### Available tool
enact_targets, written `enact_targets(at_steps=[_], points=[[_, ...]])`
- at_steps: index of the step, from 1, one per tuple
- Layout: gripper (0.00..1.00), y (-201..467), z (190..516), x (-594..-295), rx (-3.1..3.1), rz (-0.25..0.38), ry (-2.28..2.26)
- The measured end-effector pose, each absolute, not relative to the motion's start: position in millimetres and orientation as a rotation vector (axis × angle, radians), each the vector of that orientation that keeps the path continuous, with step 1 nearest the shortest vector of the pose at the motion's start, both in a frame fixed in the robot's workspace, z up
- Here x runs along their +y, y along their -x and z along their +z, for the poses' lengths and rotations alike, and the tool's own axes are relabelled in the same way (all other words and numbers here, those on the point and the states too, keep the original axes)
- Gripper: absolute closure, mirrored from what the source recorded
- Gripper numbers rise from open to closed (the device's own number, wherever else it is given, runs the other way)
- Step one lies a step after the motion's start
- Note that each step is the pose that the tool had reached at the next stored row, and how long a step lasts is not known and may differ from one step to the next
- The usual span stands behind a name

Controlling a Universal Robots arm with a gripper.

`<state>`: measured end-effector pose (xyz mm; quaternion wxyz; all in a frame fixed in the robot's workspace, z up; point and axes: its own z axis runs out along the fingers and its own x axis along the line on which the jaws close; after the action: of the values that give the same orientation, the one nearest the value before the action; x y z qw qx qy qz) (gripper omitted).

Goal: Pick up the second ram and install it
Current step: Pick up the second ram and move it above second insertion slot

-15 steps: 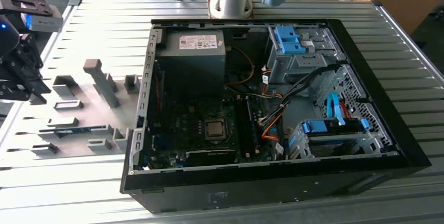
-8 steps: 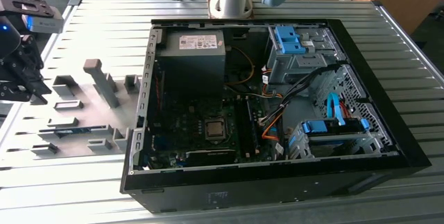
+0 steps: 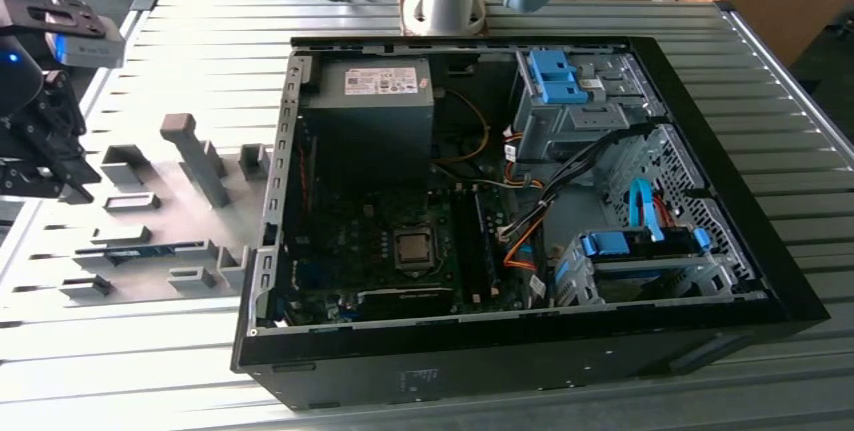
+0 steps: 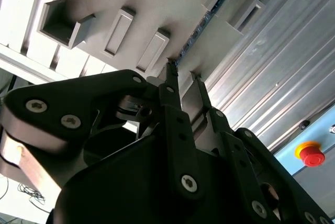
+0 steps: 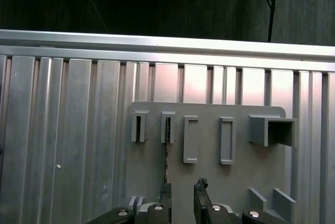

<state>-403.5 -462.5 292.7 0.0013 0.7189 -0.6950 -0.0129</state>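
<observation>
- One step in hand, by judgement: the pick-up, with the stick itself not yet gripped.
- Found the end effector (image 5: 182, 185) hanging over the holder plate (image 5: 235, 182), fingertips (image 5: 165, 192) parted and nothing between them.
- Found the second ram (image 5: 167, 148) on the holder plate, standing on its long edge. One end sat tucked into a narrow slotted holder (image 5: 167, 127), the length running toward the fingertips. No contact apparent.
- Judged the stick, in the first wrist view, to line up nearer one fingertip than the middle of the gap. Called for centring across the holder plate before any closing.
- Judged it best to close on the two flat faces, clear of the plate's holders, and to lift straight up off the holder plate without twist. Otherwise risked so thin a board binding in its slot or flexing.
- Judged a light squeeze enough, with the small chips on the faces at risk under a hard one.
- Counted several pockets on the holder plate. Saw two rectangular frames (image 5: 191, 139) beside the ram's slot looking empty, likewise an open box bracket (image 5: 272, 130) at the plate's edge.
- Noted the open computer case (image 3: 534, 371) beside the holder plate, to the exterior view's right of it, on the same ribbed surface (image 3: 200, 51).
- Saw inside it the motherboard (image 3: 360, 241), the power supply (image 3: 367, 101), blue drive-bay latches (image 3: 554, 76) and loose cables.
- Could not tell whether another stick already sat in the board's slots.
</observation>
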Motion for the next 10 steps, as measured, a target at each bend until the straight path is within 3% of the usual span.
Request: enact_targets(at_steps=[10], points=[[0.69, 403.5, 285.3, -462.6, -2.182, -0.039, -2.257]])
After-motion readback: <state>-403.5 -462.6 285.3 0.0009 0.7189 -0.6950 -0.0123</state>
